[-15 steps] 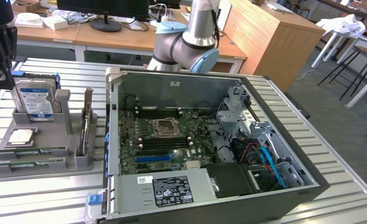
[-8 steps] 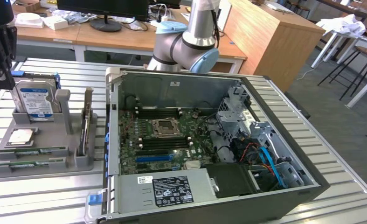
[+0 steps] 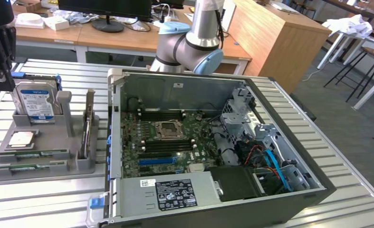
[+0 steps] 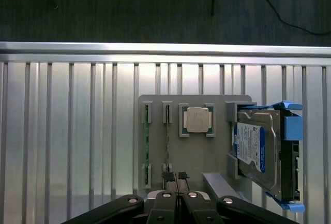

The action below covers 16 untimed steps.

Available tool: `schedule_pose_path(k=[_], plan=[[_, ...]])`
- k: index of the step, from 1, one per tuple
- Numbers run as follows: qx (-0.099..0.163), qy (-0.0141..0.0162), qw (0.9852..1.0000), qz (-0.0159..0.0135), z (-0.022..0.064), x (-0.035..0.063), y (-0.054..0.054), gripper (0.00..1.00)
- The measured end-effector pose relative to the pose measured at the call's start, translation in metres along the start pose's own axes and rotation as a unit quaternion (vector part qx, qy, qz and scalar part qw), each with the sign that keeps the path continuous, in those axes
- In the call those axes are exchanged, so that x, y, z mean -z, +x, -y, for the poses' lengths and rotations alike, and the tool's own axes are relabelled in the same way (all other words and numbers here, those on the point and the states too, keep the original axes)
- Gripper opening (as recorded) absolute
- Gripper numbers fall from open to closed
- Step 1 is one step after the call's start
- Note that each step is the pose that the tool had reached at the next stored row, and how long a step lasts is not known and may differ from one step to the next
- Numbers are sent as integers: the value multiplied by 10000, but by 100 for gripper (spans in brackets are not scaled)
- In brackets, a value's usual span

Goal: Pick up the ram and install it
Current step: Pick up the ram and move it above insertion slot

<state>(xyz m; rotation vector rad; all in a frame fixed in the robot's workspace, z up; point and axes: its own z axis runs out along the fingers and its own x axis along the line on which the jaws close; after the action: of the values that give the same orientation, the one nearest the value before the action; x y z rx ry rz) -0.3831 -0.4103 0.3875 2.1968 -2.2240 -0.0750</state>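
In the exterior view, the ram (image 3: 31,155) is seen standing on its long edge in a slot of the tray (image 3: 50,137), to the exterior view's left of the case (image 3: 288,199). It is judged light, stiff and fragile, best taken by its long edges, clear of the chips. The gripper (image 3: 2,71) is held above the tray's far end, near the drive (image 3: 34,102).

In the wrist view, the fingers (image 4: 164,198) are seen pressed together with nothing between them. The ram (image 4: 146,146) is left untouched in the tray (image 4: 217,151).

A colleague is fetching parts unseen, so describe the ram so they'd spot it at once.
Find the grey holder beside the open computer case, on the exterior view's left. The ram sits in its slots: two long, thin green sticks, unlike the square silver CPU and the upright blue-labelled hard drive.
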Motion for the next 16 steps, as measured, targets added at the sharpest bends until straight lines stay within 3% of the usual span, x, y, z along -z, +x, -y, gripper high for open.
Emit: schedule_pose_path(k=[8,11,16], plan=[[0,0,10000,0,0,0,0,11],[0,0,10000,0,0,0,0,29],[0,0,10000,0,0,0,0,41]])
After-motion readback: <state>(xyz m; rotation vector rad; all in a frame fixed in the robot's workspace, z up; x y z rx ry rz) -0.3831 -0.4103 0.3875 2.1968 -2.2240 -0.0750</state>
